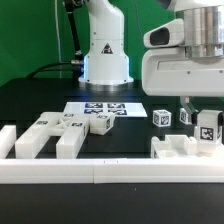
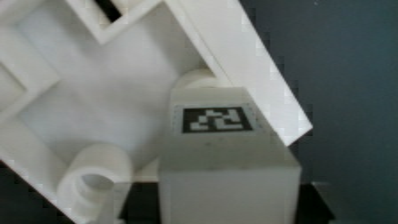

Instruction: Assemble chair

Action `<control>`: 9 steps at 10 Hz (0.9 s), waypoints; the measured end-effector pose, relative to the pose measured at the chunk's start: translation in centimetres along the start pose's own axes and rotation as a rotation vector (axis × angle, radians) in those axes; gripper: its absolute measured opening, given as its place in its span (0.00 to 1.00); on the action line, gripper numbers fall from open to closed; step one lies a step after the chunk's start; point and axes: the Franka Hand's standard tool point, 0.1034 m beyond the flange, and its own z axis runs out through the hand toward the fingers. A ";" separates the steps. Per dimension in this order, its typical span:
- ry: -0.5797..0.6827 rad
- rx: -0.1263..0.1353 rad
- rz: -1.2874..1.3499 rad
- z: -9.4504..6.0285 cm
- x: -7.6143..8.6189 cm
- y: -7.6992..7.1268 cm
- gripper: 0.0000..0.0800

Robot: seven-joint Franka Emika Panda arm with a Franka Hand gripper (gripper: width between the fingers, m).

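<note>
My gripper [image 1: 201, 122] is at the exterior view's right, shut on a white tagged block [image 1: 206, 126] and holding it upright just above a larger white chair part [image 1: 180, 148] that lies by the front rail. In the wrist view the block [image 2: 217, 130] fills the space between my dark fingers [image 2: 150, 203], its square tag facing the camera. Under it lies the white framed part [image 2: 98, 95], with a round peg [image 2: 89, 178] beside the block. I cannot tell whether the block touches the part below.
A small tagged cube [image 1: 162, 117] stands just left of my gripper. Several white chair parts [image 1: 48, 136] and a cube [image 1: 101, 123] lie at the left. The marker board [image 1: 100, 107] lies mid-table. A long white rail [image 1: 110, 173] runs along the front. The arm's base [image 1: 105, 50] is at the back.
</note>
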 end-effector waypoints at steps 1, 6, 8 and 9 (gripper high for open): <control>0.002 -0.002 0.123 0.0 0.1 0.1 0.36; 0.000 -0.010 0.467 0.0 0.0 0.3 0.36; -0.001 -0.012 0.485 0.1 0.0 0.3 0.51; -0.001 -0.012 0.450 0.1 0.0 0.3 0.51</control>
